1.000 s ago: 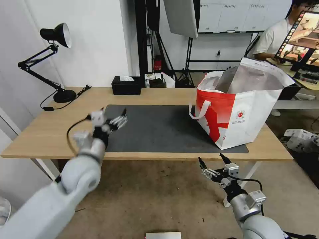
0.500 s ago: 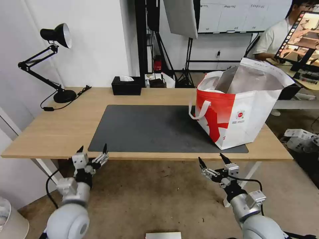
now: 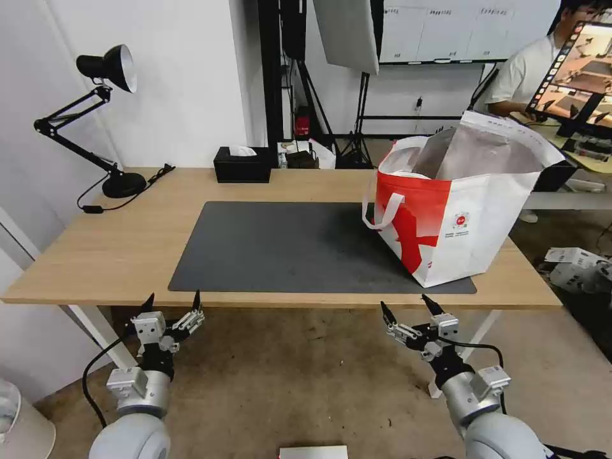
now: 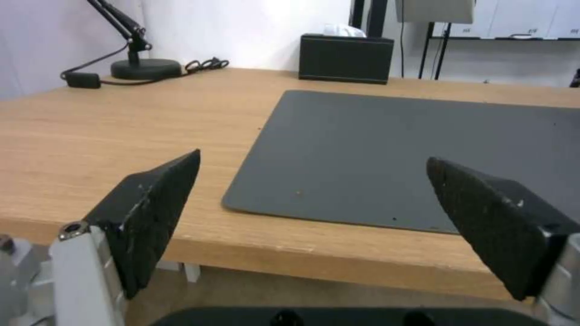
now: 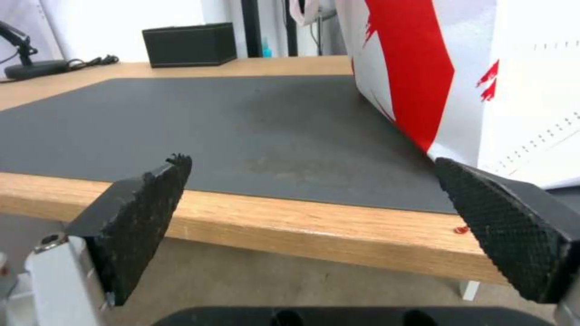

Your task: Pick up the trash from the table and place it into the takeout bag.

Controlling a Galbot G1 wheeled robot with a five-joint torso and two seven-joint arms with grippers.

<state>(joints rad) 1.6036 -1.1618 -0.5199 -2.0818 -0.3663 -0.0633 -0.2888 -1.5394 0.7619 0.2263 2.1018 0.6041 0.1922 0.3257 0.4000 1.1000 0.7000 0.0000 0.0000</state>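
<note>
Your left gripper (image 3: 173, 301) and right gripper (image 3: 405, 305) hang spread-fingered, empty, just in front of the light-wood table (image 3: 95, 255). Boxy red-and-white takeout bag (image 3: 456, 217), foil-lined, round logo unreadable, stands on matte grey mat (image 3: 299, 245).

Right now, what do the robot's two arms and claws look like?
Both arms are rounded, glossy light-grey shells with silver wrist blocks. The left claw and right claw each carry two black, pointed, wedge-shaped fingers with a textured grip face on grey metal mounts. A black cable loops beside each wrist.
</note>
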